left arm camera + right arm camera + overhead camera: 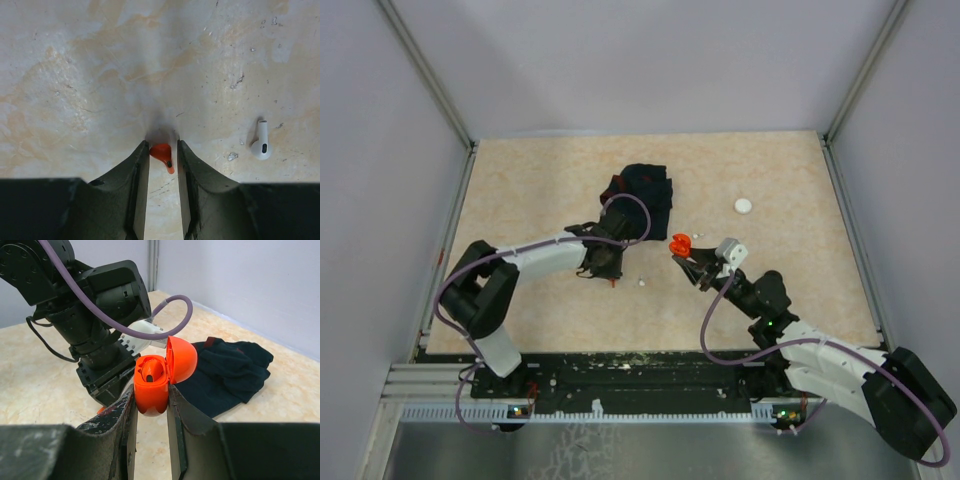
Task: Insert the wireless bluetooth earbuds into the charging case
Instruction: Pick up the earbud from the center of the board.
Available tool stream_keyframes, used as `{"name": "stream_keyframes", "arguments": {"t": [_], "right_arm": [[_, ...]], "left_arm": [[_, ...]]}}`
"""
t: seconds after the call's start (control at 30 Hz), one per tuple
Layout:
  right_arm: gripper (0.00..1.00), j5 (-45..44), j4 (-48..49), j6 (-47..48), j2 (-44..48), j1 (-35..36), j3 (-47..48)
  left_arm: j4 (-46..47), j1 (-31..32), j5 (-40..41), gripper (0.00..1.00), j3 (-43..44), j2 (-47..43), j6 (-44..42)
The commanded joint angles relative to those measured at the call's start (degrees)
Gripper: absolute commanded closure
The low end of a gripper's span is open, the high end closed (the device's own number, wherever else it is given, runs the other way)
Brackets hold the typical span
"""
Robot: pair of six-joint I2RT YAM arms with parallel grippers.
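A red earbud (163,152) lies on the table between the fingertips of my left gripper (163,145). The jaws stand narrowly open around it: its body rests against the left finger, with a small gap to the right finger. A white earbud (261,145) lies loose on the table to the right. My right gripper (151,394) is shut on the orange charging case (151,387) and holds it upright above the table. The case's lid (181,359) is swung open, and one red earbud (151,371) sits in a slot. From above, the case (680,243) is just right of the left gripper (610,268).
A dark navy cloth (645,195) lies bunched behind the left gripper. A white round disc (744,206) sits at the back right. Grey walls and metal rails close in the tabletop on three sides.
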State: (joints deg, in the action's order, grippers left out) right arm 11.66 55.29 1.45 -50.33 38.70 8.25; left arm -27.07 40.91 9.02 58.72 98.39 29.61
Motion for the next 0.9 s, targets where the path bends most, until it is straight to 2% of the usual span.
{"name": "stream_keyframes", "arguments": {"t": [0.0, 0.17, 0.47, 0.87], "right_arm": [[1.0, 0.28, 4.07, -0.66, 0.29, -0.05, 0.36], [1.0, 0.16, 3.78, -0.61, 0.74, -0.11, 0.43], [1.0, 0.25, 3.84, -0.57, 0.57, -0.1, 0.71], [1.0, 1.48, 4.91, 0.06, -1.73, -0.11, 1.97]], "left_arm": [[-4.94, 1.37, 2.59, 0.66, 1.13, 3.13, 0.21], [-6.27, 2.31, 3.42, 0.67, 2.14, 4.7, 0.29], [-6.83, 2.69, 2.94, 0.78, 1.83, 4.16, 0.33], [-5.72, 2.7, 7.12, 0.83, 3.94, -4.06, 0.39]]}}
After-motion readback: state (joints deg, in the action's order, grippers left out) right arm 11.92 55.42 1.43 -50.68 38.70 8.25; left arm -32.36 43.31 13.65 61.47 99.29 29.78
